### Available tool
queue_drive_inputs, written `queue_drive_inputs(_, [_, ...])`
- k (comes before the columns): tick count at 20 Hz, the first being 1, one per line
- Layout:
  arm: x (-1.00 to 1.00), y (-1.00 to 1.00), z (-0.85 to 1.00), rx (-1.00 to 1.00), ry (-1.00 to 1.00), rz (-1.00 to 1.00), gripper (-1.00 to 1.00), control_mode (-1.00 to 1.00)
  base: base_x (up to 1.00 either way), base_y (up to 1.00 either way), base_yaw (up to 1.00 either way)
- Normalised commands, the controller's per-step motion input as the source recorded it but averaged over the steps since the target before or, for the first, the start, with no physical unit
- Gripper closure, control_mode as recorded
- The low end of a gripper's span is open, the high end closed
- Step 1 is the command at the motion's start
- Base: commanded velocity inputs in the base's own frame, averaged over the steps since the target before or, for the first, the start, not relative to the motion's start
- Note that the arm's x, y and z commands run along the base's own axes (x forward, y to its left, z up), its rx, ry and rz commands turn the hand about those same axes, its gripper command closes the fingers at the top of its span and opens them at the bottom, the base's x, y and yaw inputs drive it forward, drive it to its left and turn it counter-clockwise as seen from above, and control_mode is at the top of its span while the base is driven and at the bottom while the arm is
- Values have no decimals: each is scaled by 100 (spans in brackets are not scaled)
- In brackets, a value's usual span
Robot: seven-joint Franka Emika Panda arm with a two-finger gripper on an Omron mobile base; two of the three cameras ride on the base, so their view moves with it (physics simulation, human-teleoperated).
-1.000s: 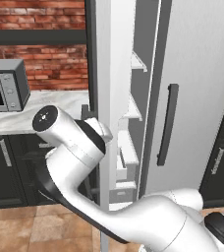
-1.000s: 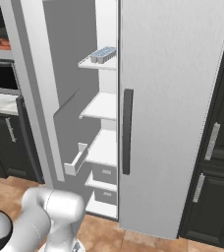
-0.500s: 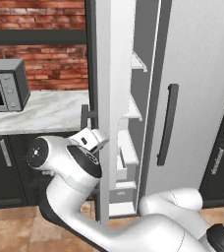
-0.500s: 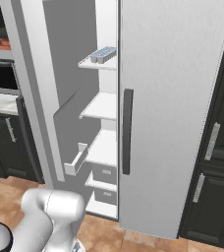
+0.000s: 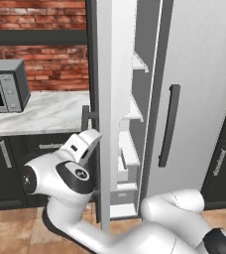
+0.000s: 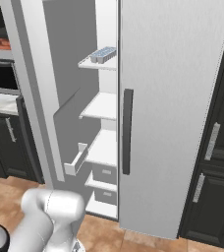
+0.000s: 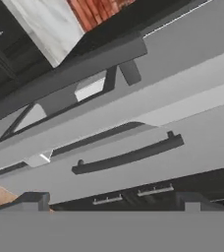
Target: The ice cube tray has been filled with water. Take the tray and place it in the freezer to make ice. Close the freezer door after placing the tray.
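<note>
The ice cube tray [image 6: 103, 54] already sits on the top shelf [image 6: 97, 63] of the freezer [image 6: 101, 138], near that shelf's front edge, its pale blue cells just readable from the right base view. So I judge the placing done and the closing step in hand: the freezer door [image 5: 104, 114] stands wide open, seen edge-on in the left base view, with its dark handle [image 5: 86, 119] poking out on the side toward the worktop [image 5: 40, 111].

My arm is folded low, its wrist tucked against the outer face of the door, beside the handle. In the hand view I look along the gripper [image 7: 111, 199] at that open door's edge and, past it, at the other fridge door with its long dark bar [image 7: 128, 155]. Only two small dark tips show at the bottom of that view, with a wide space between them and nothing held, so I take the jaws as released and empty.

Next, I think, I need to push the door's outer face toward the fridge, sweeping it round on its hinge until it meets the frame. The push should land well away from the hinge, and the elbow has to clear the lower cabinets [image 5: 6, 168] as it swings.
</note>
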Motion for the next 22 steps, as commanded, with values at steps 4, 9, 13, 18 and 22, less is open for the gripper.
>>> queue_drive_inputs(4, [47, 0, -14, -26, 0, 1, -100, -100, 0, 0, 0])
queue_drive_inputs(9, [40, 10, -21, -20, 0, 0, -100, -100, 0, 0, 0])
queue_drive_inputs(13, [33, 31, -30, -15, 3, 0, -100, -100, 0, 0, 0])
queue_drive_inputs(18, [30, 30, -28, -8, 6, 0, -100, -100, 0, 0, 0])
queue_drive_inputs(22, [47, 8, -25, 0, 9, 0, -100, -100, 0, 0, 0])
